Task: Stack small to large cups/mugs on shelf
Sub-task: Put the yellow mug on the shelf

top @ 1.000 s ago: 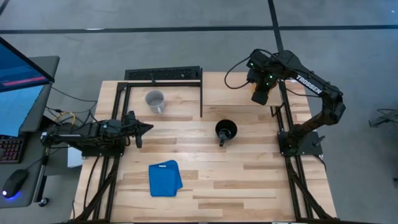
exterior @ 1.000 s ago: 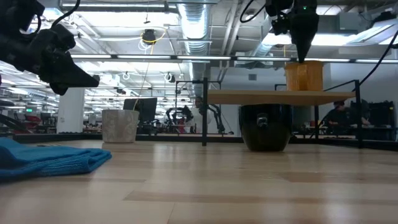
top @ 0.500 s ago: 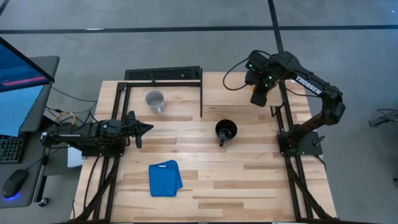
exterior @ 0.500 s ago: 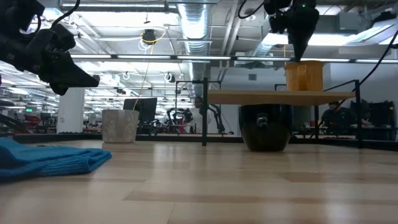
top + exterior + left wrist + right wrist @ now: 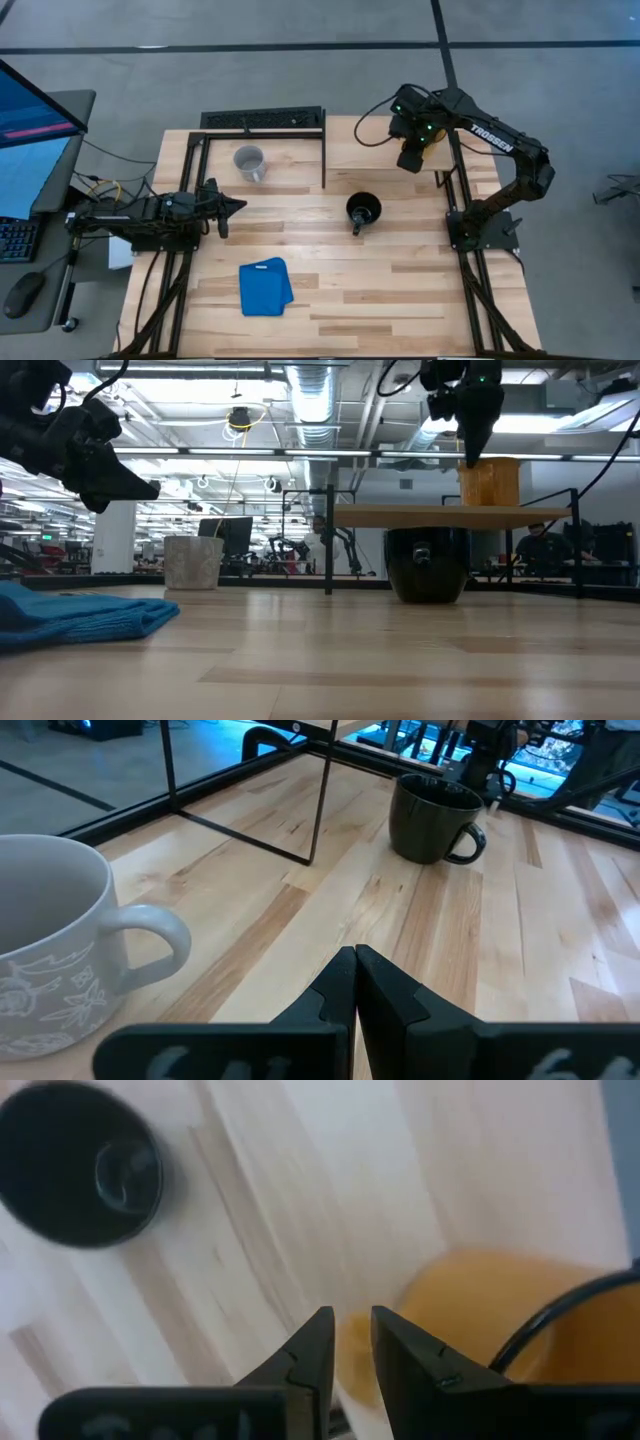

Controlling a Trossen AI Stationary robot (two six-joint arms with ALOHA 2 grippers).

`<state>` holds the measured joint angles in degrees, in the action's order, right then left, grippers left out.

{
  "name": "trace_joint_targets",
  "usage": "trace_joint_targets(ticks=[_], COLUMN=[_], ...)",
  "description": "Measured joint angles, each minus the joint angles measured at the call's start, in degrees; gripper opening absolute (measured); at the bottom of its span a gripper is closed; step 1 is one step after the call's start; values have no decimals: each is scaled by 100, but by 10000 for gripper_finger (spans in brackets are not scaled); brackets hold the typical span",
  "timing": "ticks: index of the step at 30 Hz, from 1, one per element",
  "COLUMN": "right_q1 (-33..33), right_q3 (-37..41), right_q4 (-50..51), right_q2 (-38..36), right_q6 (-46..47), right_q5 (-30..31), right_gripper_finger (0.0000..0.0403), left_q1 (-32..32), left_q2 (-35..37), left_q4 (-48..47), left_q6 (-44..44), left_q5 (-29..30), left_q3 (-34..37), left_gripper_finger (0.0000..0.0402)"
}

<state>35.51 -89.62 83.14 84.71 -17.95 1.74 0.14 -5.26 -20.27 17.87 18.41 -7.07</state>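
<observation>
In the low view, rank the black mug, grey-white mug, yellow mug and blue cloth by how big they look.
1. blue cloth, though it lies nearest the camera
2. black mug
3. grey-white mug and yellow mug look alike; both stand farther back, so unranked.

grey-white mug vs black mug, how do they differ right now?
Colour: the grey-white mug is pale with a faint pattern; the black mug is plain and dark. Place: the grey-white mug stands on the tabletop inside the black frame; the black mug stands outside it, mid-table. Both are upright, handled and ungripped.
</observation>
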Motion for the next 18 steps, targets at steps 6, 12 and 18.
trace_joint_targets(ticks=[6,12,18], right_q1=[4,26,24], right_q3=[2,0,0], right_q4=[-206,140,337], right_q2=[5,90,90], right_q6=[-6,-8,-5], right_q5=[317,443,456], right_gripper_finger=[93,93,93], left_q1=[0,-1,0], left_q2=[0,1,0], left_q4=[0,-1,-1], left_q6=[10,34,39], left_q5=[-9,-131,-160], left_q3=[0,1,0], left_gripper_finger=[0,0,0])
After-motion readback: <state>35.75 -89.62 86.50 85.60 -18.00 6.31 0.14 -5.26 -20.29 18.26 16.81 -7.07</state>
